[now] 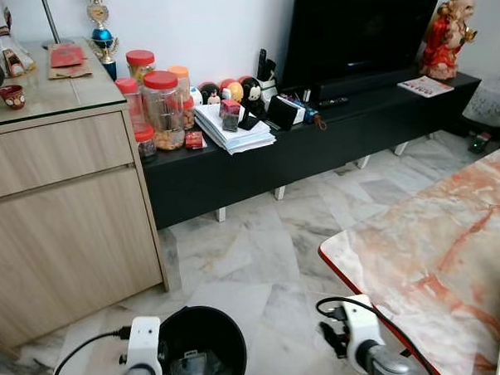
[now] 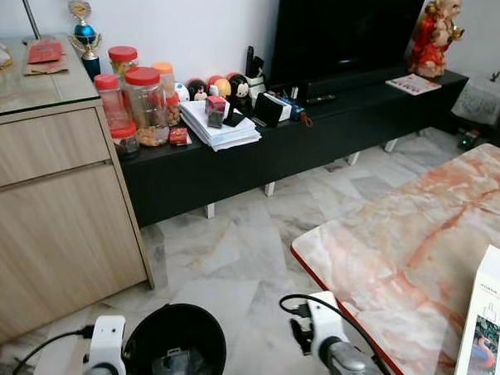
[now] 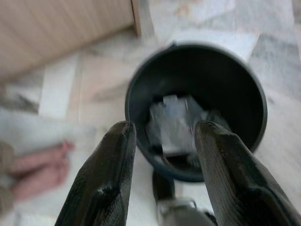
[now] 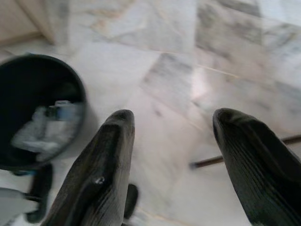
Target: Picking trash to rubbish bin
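Two bare feet (image 3: 37, 167) beside bin (image 3: 141, 94)

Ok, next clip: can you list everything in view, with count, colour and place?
rubbish bin: one, black, on the floor before the robot, crumpled trash inside
cabinet: one, light wood, glass top, robot's left
TV bench: one, black, along the wall
jars: several, clear with red or orange lids, on the bench
paper stack: one, white, on the bench
television: one, black
figurine: one, red and gold, bench end
table: one, pinkish marble, robot's right
white box: one, on the table
left end effector: open, above the bin
right end effector: open, over the floor
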`<state>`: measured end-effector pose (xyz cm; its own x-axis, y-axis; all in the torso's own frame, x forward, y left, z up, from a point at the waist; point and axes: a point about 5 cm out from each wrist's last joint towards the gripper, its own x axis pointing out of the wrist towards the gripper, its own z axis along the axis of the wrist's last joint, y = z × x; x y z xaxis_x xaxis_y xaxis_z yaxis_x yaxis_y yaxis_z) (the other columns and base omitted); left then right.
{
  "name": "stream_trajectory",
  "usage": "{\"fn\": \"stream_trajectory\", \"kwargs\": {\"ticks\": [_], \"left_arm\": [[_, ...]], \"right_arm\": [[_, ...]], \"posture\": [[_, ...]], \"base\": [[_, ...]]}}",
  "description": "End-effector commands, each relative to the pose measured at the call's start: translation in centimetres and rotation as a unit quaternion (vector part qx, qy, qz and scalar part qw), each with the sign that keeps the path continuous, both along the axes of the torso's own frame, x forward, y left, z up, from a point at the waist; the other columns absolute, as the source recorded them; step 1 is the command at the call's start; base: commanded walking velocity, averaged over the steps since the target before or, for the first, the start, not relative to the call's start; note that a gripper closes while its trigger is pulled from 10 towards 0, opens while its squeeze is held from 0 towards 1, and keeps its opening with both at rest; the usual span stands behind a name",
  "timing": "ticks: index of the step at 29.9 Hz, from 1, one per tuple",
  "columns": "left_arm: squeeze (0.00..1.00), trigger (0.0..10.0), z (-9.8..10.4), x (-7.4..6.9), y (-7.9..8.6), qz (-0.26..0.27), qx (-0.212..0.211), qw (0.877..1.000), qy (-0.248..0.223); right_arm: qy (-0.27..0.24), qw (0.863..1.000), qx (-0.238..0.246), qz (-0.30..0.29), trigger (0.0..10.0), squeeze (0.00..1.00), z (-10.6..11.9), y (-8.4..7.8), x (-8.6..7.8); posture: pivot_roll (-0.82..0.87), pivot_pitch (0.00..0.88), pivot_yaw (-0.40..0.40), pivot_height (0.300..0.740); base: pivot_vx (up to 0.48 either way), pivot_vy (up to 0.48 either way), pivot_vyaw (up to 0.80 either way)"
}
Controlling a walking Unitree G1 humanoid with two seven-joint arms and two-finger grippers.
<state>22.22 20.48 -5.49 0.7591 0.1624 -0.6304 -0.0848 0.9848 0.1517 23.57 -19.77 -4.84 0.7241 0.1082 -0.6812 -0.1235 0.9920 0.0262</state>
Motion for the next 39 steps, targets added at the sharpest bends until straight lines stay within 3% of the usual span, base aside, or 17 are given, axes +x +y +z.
{"fn": "stream_trajectory", "kwargs": {"ticks": [1,7,14,18,23,27,28,30,34,39], "left_arm": [[0.00,10.0,-0.7,-1.0,-0.4,0.017,-0.008,1.000,0.017],[0.00,10.0,-1.7,-2.7,-0.5,0.030,-0.008,0.999,0.043],[0.00,10.0,-1.9,-3.1,-0.7,0.030,-0.008,0.998,0.049],[0.00,10.0,-1.9,-3.1,-0.4,0.035,-0.005,0.998,0.047],[0.00,10.0,-1.9,-3.2,0.0,0.035,0.003,0.998,0.045],[0.00,10.0,-1.8,-3.3,0.2,0.033,0.006,0.998,0.044],[0.00,10.0,-1.8,-3.3,0.5,0.028,0.011,0.999,0.044],[0.00,10.0,-1.7,-3.3,0.7,0.018,0.018,0.999,0.046],[0.00,10.0,-1.7,-3.3,1.0,0.014,0.022,0.999,0.047],[0.00,10.0,-1.1,-2.5,1.9,-0.005,0.037,0.998,0.043]], "right_arm": [[0.025,0.999,-0.006,-0.022,10.0,0.00,-0.6,-1.4,-1.3],[0.046,0.998,-0.002,-0.035,10.0,0.00,-1.1,-2.4,-2.4],[0.049,0.998,0.011,-0.035,10.0,0.00,-1.4,-2.0,-2.8],[0.003,0.999,0.041,-0.020,10.0,0.00,-0.1,-0.5,-0.4],[-0.033,0.997,0.064,0.042,10.0,0.00,1.4,3.5,2.3],[-0.029,0.996,0.072,0.052,10.0,0.00,1.3,4.8,2.4],[-0.023,0.994,0.072,0.075,10.0,0.00,1.1,6.1,2.1],[-0.020,0.993,0.076,0.085,10.0,0.00,0.9,7.0,1.8],[-0.019,0.993,0.081,0.085,10.0,0.00,0.8,7.4,1.7],[-0.031,0.994,0.090,0.051,10.0,0.00,1.0,7.5,2.0]], "posture": [[0.11,0.012,-0.196,0.740],[0.10,0.022,-0.213,0.740],[0.10,0.023,-0.208,0.740],[0.11,0.026,-0.210,0.740],[0.13,0.045,-0.197,0.740],[0.13,0.050,-0.186,0.740],[0.15,0.061,-0.163,0.740],[0.15,0.066,-0.151,0.740],[0.15,0.067,-0.146,0.740],[0.18,0.067,-0.057,0.740]], "base": [[0.000,0.000,0.00],[0.000,0.000,0.00],[0.000,0.000,0.00],[0.000,0.000,0.00],[0.000,0.000,0.00],[0.000,0.000,0.00],[0.000,0.000,0.00],[0.000,0.000,0.00],[0.000,0.000,0.00],[0.000,0.000,0.00]]}}
